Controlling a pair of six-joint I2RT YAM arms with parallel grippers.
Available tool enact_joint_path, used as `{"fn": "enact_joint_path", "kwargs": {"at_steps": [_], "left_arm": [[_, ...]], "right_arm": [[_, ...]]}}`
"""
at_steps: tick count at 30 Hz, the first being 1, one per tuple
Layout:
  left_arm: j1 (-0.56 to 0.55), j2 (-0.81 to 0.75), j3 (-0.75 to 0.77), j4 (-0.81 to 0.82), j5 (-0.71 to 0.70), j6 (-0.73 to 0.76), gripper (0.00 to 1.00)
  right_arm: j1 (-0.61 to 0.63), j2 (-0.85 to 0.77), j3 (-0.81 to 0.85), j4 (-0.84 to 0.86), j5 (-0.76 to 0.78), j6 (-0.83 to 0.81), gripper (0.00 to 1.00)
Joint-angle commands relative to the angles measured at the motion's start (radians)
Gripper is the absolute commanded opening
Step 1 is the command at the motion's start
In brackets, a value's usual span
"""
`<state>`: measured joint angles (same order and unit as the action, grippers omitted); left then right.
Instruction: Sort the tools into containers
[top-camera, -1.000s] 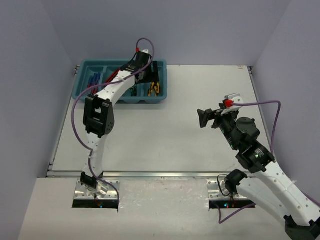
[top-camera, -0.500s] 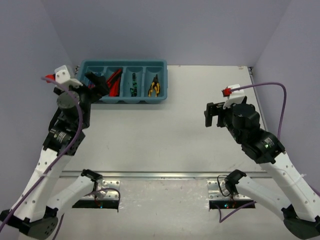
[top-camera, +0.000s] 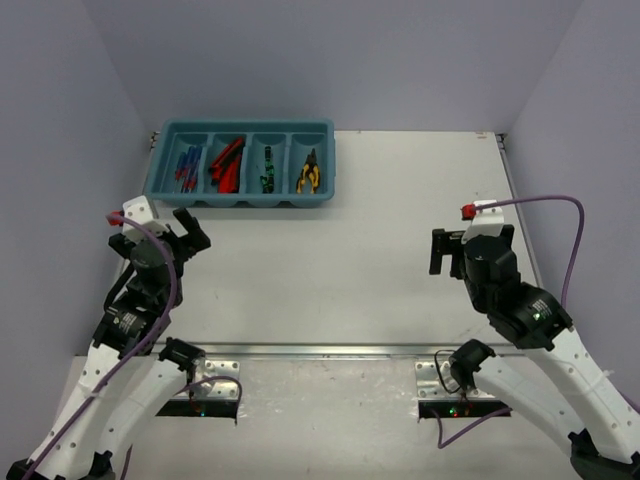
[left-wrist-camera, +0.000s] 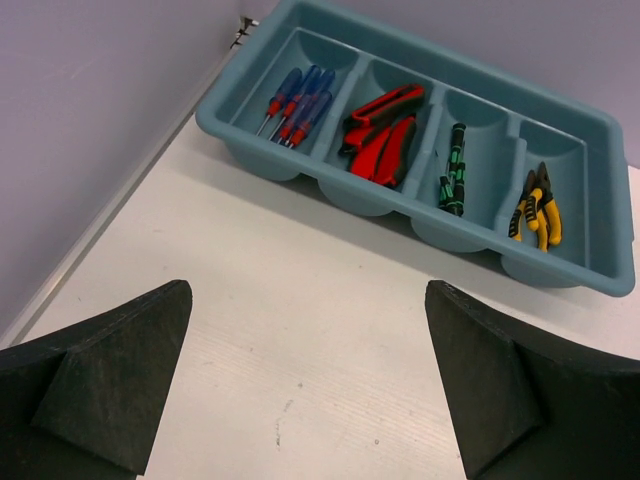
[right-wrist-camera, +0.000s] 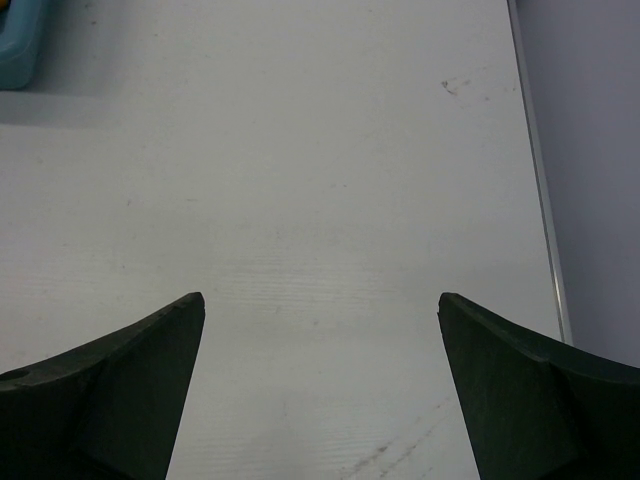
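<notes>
The teal tray (top-camera: 240, 197) stands at the far left of the table and also shows in the left wrist view (left-wrist-camera: 470, 240). Its four compartments hold, left to right, blue and red screwdrivers (left-wrist-camera: 298, 95), red-and-black utility knives (left-wrist-camera: 380, 135), black-and-green precision screwdrivers (left-wrist-camera: 453, 170) and yellow-handled pliers (left-wrist-camera: 535, 205). My left gripper (top-camera: 195, 235) (left-wrist-camera: 306, 290) is open and empty, above bare table in front of the tray. My right gripper (top-camera: 437, 251) (right-wrist-camera: 320, 300) is open and empty over the right part of the table, far from the tray.
The table's right edge (right-wrist-camera: 540, 180) runs beside my right gripper, with the purple wall beyond it. The left wall (left-wrist-camera: 90, 120) stands close beside the tray. A corner of the tray (right-wrist-camera: 20, 40) shows at the top left of the right wrist view.
My left arm has drawn back from above the tray to the near left, so the tray's contents now show. My right arm has pulled back towards its base. Both grippers stay open.
</notes>
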<state>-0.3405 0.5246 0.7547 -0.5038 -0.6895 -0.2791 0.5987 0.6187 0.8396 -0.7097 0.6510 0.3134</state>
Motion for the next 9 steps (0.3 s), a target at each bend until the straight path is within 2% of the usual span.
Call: {"fn": "enact_joint_path", "kwargs": {"at_steps": [1, 9], "left_arm": [[0.009, -0.043, -0.003, 0.061, -0.009, -0.013, 1.00], [0.009, -0.076, -0.016, 0.069, -0.018, -0.014, 1.00]], "right_arm": [[0.001, -0.068, -0.051, 0.056, 0.025, 0.042, 0.99], [0.001, -0.053, -0.074, 0.098, 0.022, 0.051, 0.99]]}}
